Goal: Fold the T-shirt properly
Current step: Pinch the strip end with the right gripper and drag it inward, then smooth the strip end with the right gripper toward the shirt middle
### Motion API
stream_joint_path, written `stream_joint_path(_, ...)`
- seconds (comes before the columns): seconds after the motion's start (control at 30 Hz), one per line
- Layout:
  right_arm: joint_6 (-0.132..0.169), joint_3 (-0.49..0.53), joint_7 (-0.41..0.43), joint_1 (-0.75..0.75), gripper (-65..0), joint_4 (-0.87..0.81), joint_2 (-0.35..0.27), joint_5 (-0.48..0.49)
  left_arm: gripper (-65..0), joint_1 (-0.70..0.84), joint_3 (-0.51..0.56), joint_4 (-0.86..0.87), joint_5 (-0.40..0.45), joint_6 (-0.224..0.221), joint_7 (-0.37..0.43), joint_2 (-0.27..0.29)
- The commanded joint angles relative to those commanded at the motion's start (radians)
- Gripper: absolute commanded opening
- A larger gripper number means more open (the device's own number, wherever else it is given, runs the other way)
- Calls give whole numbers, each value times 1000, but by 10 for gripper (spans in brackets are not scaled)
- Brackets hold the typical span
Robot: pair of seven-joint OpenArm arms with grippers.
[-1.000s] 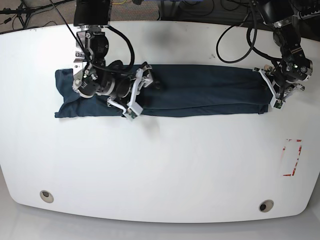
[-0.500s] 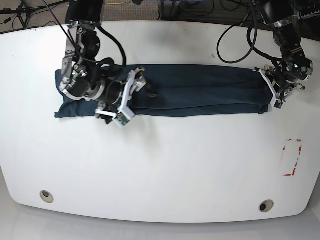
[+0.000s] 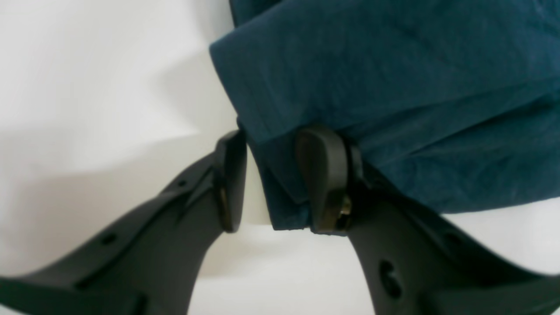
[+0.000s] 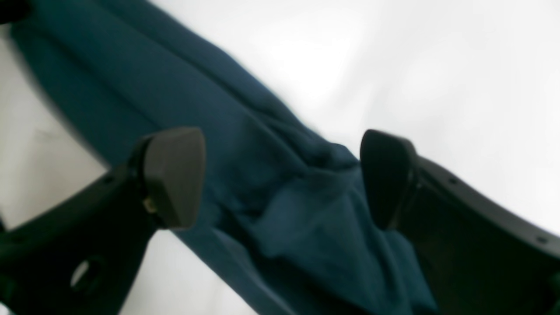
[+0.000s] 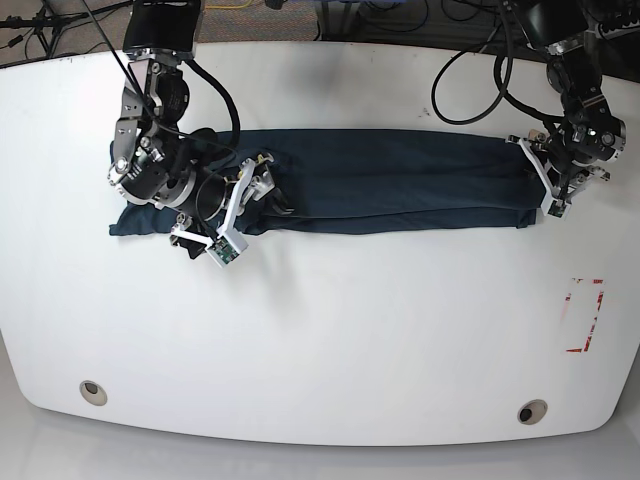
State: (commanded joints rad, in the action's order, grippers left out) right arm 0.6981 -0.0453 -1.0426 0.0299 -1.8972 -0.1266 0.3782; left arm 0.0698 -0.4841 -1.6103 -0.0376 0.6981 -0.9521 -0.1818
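In the left wrist view the left hand [image 3: 271,183] stands part open at the end of the T-shirt [image 3: 393,87]: a hem edge hangs between the two pads with a clear gap to one of them, so it straddles the cloth without gripping it. In the right wrist view the right hand [image 4: 280,175] is spread wide above a rumpled stretch of the shirt and holds nothing; the picture is blurred, so finer folds cannot be read. In the base view the shirt [image 5: 400,180] lies as a long narrow band across the far half of the white surface [image 5: 320,340], which suggests the lengthwise folds are done and the crosswise folds remain; the end under the right arm looks bunched and will likely need smoothing. A red-outlined mark [image 5: 585,315] sits on the surface well apart from the shirt, two round fittings [image 5: 92,391] lie near the front edge, and cables [image 5: 470,90] trail behind; none obstructs the fold.
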Motion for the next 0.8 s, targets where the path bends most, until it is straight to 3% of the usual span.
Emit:
stream_joint_path(0.1,0,23,40,-3,-155,2,25,-78,-435,0,0,0,0,0,0,-3)
stream_joint_path(0.33,0,23,158,-38,-315,5,83,-298,-435,0,-2,0,0,0,0,-3)
stream_joint_path(0.5,0,18,215,-49,-323,60,100,-402,-435,2,-3,0,0,0,0,-3)
stream_joint_path(0.8,0,-81,288,-51,-323,152,118,-416,-435,2,-3,0,0,0,0,-3)
